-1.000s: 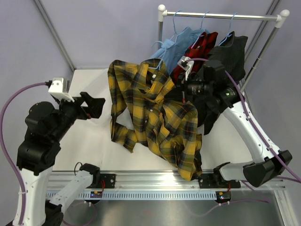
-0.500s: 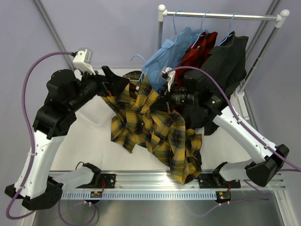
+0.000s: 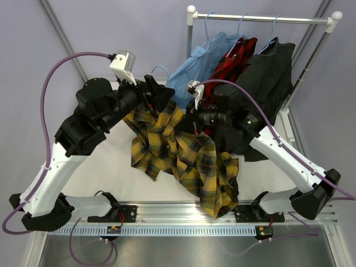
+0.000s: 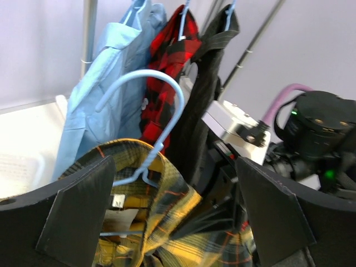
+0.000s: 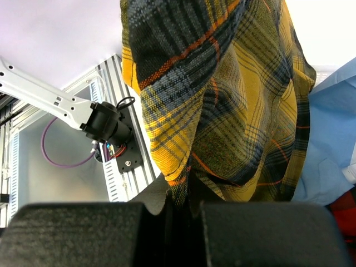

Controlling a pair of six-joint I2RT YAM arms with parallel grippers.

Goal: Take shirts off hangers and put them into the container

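The yellow-and-black plaid shirt (image 3: pixel 181 153) hangs bunched above the table, still on its pale-blue hanger (image 4: pixel 161 105). My right gripper (image 3: pixel 188 119) is shut on a fold of this shirt (image 5: pixel 222 100), and the cloth runs down between its pads (image 5: pixel 181 208). My left gripper (image 3: pixel 163 99) is open at the collar. Its fingers (image 4: pixel 78 217) stand either side of the hanger's neck and collar (image 4: pixel 167 194) without touching them. A white patch at the lower left of the left wrist view looks like the container (image 4: pixel 22 167); in the top view I can only faintly make it out.
A light blue shirt (image 3: pixel 200 61), a red plaid shirt (image 3: pixel 236 55) and a black shirt (image 3: pixel 272 67) hang on hangers from the metal rail (image 3: pixel 261 19) at the back right. The rail's slanted legs (image 3: pixel 311 61) stand right. The arm bases sit along the near rail (image 3: pixel 178 214).
My left arm has swung up and right from the table's left side to the shirt's collar and hanger. The right gripper has drawn the yellow shirt left, bunching it.
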